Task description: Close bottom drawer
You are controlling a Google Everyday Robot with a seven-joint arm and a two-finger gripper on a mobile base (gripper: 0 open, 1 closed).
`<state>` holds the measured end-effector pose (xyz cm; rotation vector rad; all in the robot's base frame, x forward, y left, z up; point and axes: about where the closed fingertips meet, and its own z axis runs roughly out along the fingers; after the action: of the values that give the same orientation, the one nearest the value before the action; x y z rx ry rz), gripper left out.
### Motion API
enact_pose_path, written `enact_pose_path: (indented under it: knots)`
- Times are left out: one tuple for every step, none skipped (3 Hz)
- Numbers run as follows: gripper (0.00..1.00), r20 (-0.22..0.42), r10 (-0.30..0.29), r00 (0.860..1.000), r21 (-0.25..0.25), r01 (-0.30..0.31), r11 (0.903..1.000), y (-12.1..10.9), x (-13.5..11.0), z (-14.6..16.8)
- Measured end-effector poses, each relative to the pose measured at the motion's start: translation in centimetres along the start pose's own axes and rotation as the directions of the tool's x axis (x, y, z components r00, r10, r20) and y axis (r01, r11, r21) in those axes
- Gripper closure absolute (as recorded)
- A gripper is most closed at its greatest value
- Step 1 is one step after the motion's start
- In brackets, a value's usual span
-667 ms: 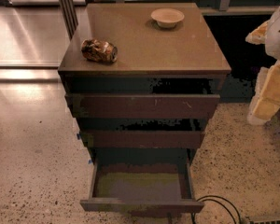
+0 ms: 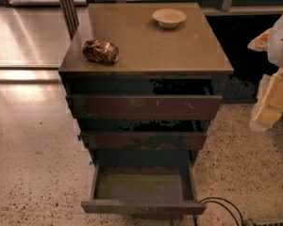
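Note:
The bottom drawer (image 2: 142, 206) of the dark brown cabinet (image 2: 146, 46) stands pulled far out, showing its greenish-grey inner floor (image 2: 140, 186). Its flat front is near the lower edge of the view. The two wider drawers above, the top one (image 2: 144, 107) and the middle one (image 2: 144, 140), are each pulled out a little. My gripper (image 2: 272, 100), white and yellowish, is at the right edge of the view. It is higher than the upper drawers, well right of the cabinet and touching nothing.
On the cabinet top lie a crumpled snack bag (image 2: 100, 51) at the left and a shallow bowl (image 2: 169, 17) at the back. A black cable (image 2: 221, 206) loops on the speckled floor right of the bottom drawer. A metal post (image 2: 66, 6) stands behind the cabinet's left corner.

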<state>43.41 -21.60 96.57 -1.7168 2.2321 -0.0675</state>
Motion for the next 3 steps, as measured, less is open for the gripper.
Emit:
enact_pose_path:
  knots:
    - [0.0,0.03,0.027,0.999,-0.037,-0.026,0.999,2.0,0.9,3.3]
    - [0.0,0.051,0.063,0.997,-0.09,-0.058,0.9943,4.8,2.1,8.2]
    - [0.0,0.073,0.087,0.994,-0.143,-0.076,0.9869,7.9,2.8,13.8]
